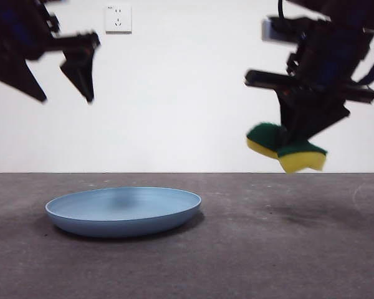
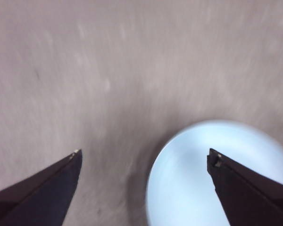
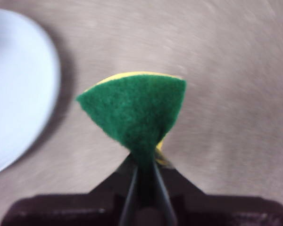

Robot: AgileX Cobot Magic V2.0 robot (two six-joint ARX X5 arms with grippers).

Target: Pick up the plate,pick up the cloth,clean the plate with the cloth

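One plate (image 1: 123, 210) on table (image 1: 287, 249); one sponge (image 1: 287, 148) pinched in right gripper (image 3: 144, 165) fingers; left gripper (image 2: 144, 157) fingers spread.

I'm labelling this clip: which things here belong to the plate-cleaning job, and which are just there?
Job:
- plate, flat on the table
- sponge, held in the air by the right gripper
- left gripper, open above the plate

Just there:
- wall socket
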